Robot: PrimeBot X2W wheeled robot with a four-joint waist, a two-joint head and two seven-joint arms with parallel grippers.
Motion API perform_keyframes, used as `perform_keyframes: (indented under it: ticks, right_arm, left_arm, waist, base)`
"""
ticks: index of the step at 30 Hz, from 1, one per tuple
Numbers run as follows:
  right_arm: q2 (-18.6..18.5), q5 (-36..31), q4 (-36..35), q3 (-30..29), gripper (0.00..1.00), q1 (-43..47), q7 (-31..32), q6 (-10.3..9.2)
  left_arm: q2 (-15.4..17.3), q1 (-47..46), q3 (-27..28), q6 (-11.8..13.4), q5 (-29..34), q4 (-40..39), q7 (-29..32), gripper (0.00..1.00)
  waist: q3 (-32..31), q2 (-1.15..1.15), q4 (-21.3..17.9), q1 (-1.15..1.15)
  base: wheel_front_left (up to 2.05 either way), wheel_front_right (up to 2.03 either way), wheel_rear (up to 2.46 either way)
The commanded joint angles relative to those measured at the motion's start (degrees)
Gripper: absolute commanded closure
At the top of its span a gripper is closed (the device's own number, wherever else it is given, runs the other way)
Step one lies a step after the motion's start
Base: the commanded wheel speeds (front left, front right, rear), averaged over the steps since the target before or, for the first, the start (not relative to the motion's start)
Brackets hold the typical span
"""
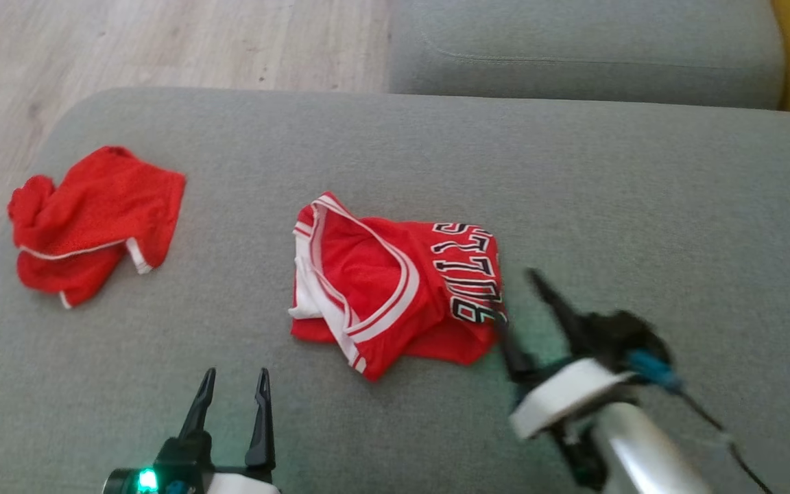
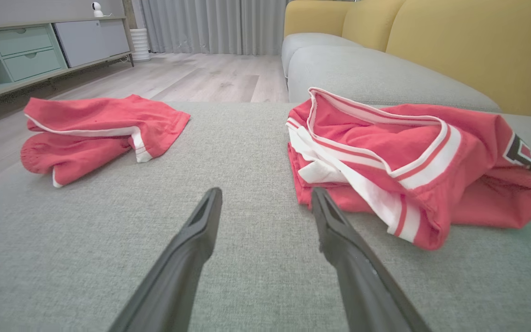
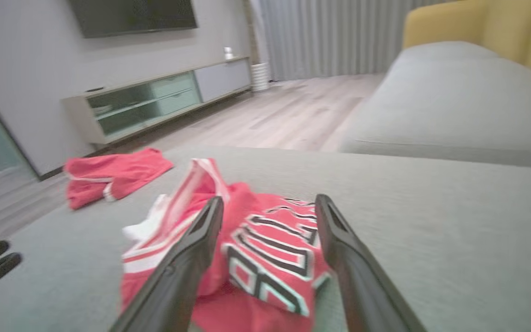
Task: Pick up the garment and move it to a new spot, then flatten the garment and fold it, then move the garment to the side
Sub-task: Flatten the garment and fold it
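The garment [image 1: 395,288] is a crumpled red jersey with white trim and black lettering, lying in the middle of a grey cushion [image 1: 642,206]. My right gripper [image 1: 513,293] is open at its right edge, over the lettered part. In the right wrist view the jersey [image 3: 270,249] lies between and below the open right gripper [image 3: 270,200]. My left gripper [image 1: 236,374] is open near the front edge, apart from the cloth. In the left wrist view the left gripper [image 2: 266,193] points just left of the jersey [image 2: 408,157], with nothing between its fingers.
A second red piece, shorts with white trim [image 1: 93,219], lies at the cushion's left end near the edge. Wooden floor [image 1: 162,41] lies beyond it. Another grey sofa seat [image 1: 573,48] stands behind, with a yellow backrest [image 2: 477,46]. A low cabinet [image 3: 155,101] lines the far wall.
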Motion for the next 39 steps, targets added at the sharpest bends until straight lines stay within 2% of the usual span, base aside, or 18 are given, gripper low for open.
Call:
perform_keyframes:
  ticks: [1,6,10,21,29,31,32,33,34,35,39]
  right_arm:
    - [0.0,0.3,-2.1,6.0,0.0,-3.3,-0.4,-0.04]
    - [0.0,2.4,1.0,20.1,0.0,-6.1,-0.4,-0.04]
    - [0.0,4.2,5.8,26.0,0.0,-8.7,0.5,-0.04]
    - [0.0,1.8,15.6,26.9,0.0,-13.9,1.5,-0.04]
    - [0.0,2.4,19.4,27.6,0.0,-14.3,3.5,-0.04]
    - [0.0,2.6,20.0,27.9,0.11,-14.3,3.8,-0.04]
    - [0.0,2.8,20.2,28.2,0.23,-14.3,4.1,-0.04]
    - [0.0,3.1,20.4,28.3,0.43,-14.3,4.2,-0.04]
    - [0.0,3.1,20.7,28.5,0.76,-14.3,4.1,-0.04]
    - [0.0,3.3,21.0,28.8,1.0,-14.4,4.0,-0.04]
    - [0.0,5.1,20.8,29.8,1.0,-15.0,2.6,-0.04]
  left_arm:
    - [0.2,-2.4,1.2,-0.1,-0.7,-1.4,-0.1,0.0]
    - [0.2,-2.8,0.1,-0.2,-1.4,-1.2,-0.1,0.0]
    - [0.2,-3.0,-1.0,0.0,-2.0,-1.2,-0.1,0.0]
    - [0.2,-4.0,-2.6,-0.2,-3.1,-1.1,-0.1,0.0]
    - [0.2,-4.7,-3.4,0.1,-3.7,-1.4,-0.1,0.0]
    - [0.2,-4.8,-3.3,0.0,-3.7,-1.3,-0.1,0.0]
    - [0.2,-4.9,-3.3,0.0,-3.6,-1.3,-0.1,0.0]
    - [0.2,-4.9,-3.3,0.0,-3.6,-1.2,-0.1,0.0]
    - [0.2,-5.0,-3.3,-0.1,-3.7,-1.2,-0.1,0.0]
    - [0.2,-5.0,-3.3,-0.1,-3.7,-1.2,-0.1,0.0]
    - [0.2,-5.2,-3.5,-0.3,-3.6,-1.1,-0.1,0.0]
  waist:
    - [0.3,0.0,0.9,0.0]
    - [1.1,0.0,3.2,0.0]
    - [1.8,0.0,5.2,0.0]
    - [4.7,0.0,9.3,0.0]
    - [6.0,0.0,10.3,0.0]
    - [6.2,0.0,10.2,0.0]
    - [6.2,0.0,10.1,0.0]
    - [6.2,0.0,10.1,0.0]
    - [6.2,0.0,10.0,0.0]
    - [6.2,0.0,10.0,0.0]
    - [6.0,0.0,9.9,0.0]
  base:
    - [0.0,0.0,0.0]
    - [0.0,0.0,0.0]
    - [0.0,0.0,0.0]
    - [0.0,0.0,0.0]
    - [0.0,0.0,0.0]
    - [0.0,0.0,0.0]
    - [0.0,0.0,0.0]
    - [0.0,0.0,0.0]
    - [0.0,0.0,0.0]
    - [0.0,0.0,0.0]
    - [0.0,0.0,0.0]
